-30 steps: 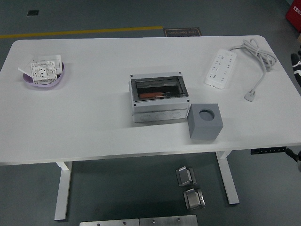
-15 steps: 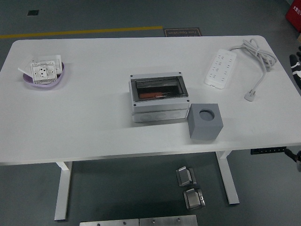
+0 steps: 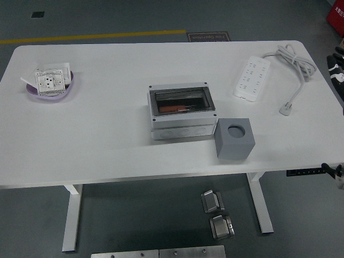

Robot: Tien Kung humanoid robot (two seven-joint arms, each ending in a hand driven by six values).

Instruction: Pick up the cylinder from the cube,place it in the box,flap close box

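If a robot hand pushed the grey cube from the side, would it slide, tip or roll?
The grey cube would probably slide rather than roll: it has flat faces and sits flat on the smooth white table. It looks about as wide as tall, so tipping seems unlikely unless pushed near its top. The round hole in its top suggests it is partly hollow, so perhaps light.

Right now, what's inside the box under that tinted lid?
Through the shut tinted lid of the box, an orange-red shape lies along the near side. The dark cover hides its ends and outline, so I cannot confirm it is the cylinder. The cube shows only an empty round hole.
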